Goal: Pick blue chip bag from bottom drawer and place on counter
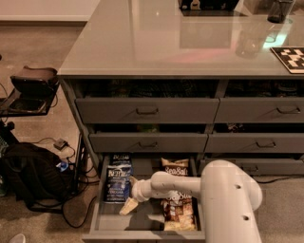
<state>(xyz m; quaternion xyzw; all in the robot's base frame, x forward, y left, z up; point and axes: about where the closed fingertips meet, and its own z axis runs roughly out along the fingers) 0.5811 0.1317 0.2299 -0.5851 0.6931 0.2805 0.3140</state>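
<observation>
The bottom drawer (142, 220) is pulled open below the grey cabinet. The blue chip bag (117, 184) lies flat in its left part, white lettering up. A second dark-blue bag (121, 158) peeks out behind it. My gripper (130, 194) is coming down above the drawer just right of the blue bag, open, with one cream finger (127, 207) pointing at the drawer floor. It holds nothing. My white arm (228, 199) reaches in from the lower right. The glossy counter (156, 38) spans the top.
Two tan Sea Salt bags (175, 167) (178, 211) lie in the drawer's right part, partly under my arm. A black backpack (29, 178) and cables sit on the floor at left, with a chair (33, 84) above. A checkerboard (289, 58) and a glass (280, 9) stand on the counter.
</observation>
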